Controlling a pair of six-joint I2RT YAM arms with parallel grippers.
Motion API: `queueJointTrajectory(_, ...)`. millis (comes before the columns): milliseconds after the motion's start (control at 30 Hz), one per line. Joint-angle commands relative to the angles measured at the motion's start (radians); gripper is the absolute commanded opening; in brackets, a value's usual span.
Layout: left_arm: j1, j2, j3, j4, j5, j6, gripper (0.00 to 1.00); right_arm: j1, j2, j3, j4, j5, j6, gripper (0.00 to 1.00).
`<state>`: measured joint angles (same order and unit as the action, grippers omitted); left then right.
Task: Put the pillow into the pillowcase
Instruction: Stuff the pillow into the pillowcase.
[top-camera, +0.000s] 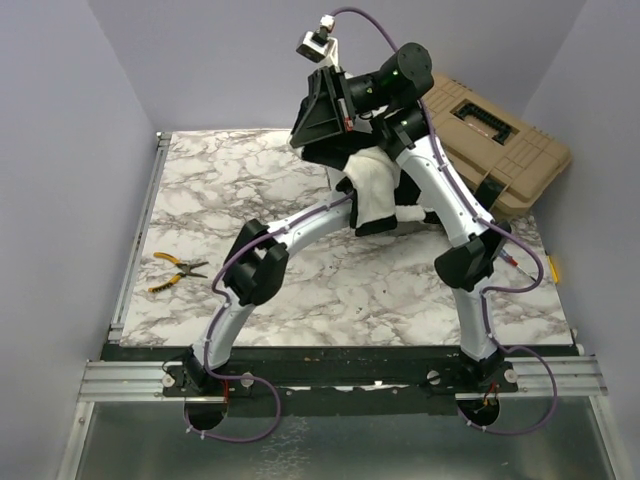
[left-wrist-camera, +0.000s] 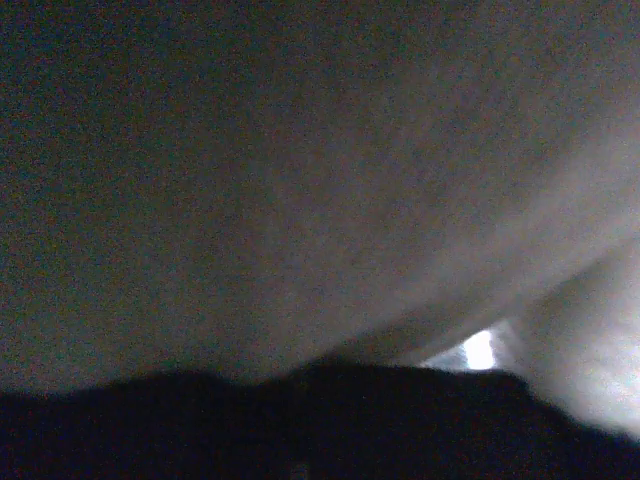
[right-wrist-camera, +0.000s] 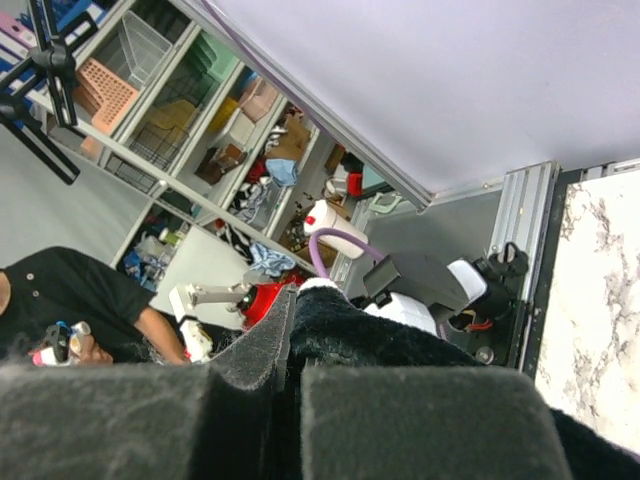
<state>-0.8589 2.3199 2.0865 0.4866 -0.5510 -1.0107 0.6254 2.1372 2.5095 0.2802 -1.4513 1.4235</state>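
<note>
right gripper (right-wrist-camera: 293, 365): jaws pinched on black fuzzy pillowcase (top-camera: 322, 120) cloth, held high over worktop (top-camera: 330, 290) far-centre | left gripper: buried in white folds (top-camera: 375, 190) under it, closed, on what unclear | pillow: can't separate from case's white | pliers (top-camera: 178, 270) near left edge

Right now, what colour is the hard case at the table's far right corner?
Tan, with black latches. The hard case shows best in the top external view.

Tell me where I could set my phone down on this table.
Bare marble: the table's far left corner beyond the pliers, and the near middle between the left arm and right arm. Crowded far right: pillow, pillowcase, toolbox.
</note>
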Motion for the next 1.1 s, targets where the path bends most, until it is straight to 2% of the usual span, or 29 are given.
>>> queueJointTrajectory(0,0.043,0.087,-0.323,-0.507,0.429,-0.033,0.00,0.386,-0.131,0.046,0.081,0.125,0.031,0.00)
queueJointTrajectory(100,0.061,-0.129,-0.498,-0.286,0.378,0.072,0.00,0.385,-0.118,0.036,0.107,0.122,0.039,0.00)
queueJointTrajectory(233,0.096,-0.436,-0.619,-0.138,0.226,0.166,0.00,0.380,-0.105,0.029,0.116,0.128,0.032,0.03)
queueJointTrajectory(367,0.149,-0.676,-0.612,-0.175,0.052,0.295,0.00,0.352,-0.109,0.012,0.105,0.152,0.008,0.03)
queueJointTrajectory(467,0.181,-0.786,-0.517,-0.284,-0.041,0.487,0.00,0.327,-0.127,-0.010,0.073,0.178,-0.026,0.02)
queueJointTrajectory(567,0.188,-0.807,-0.345,-0.410,-0.106,0.712,0.00,0.305,-0.149,-0.062,0.064,0.197,-0.051,0.01)
queueJointTrajectory(667,0.187,-0.792,-0.194,-0.495,-0.133,0.871,0.00,0.276,-0.183,-0.111,0.016,0.239,-0.105,0.01)
queueJointTrajectory(733,0.187,-0.767,-0.090,-0.600,-0.152,0.983,0.00,0.244,-0.237,-0.199,-0.013,0.291,-0.147,0.01)
queueJointTrajectory(867,0.188,-0.740,-0.003,-0.723,-0.108,1.154,0.00,0.159,-0.422,-0.537,-0.023,0.410,-0.197,0.02)
queueJointTrajectory(967,0.193,-0.719,0.003,-0.847,0.005,1.194,0.00,0.100,-0.562,-0.804,-0.005,0.482,-0.200,0.02)
queueJointTrajectory(1067,0.195,-0.682,0.000,-1.010,0.104,1.195,0.00,0.051,-0.689,-0.993,-0.067,0.568,-0.227,0.02)
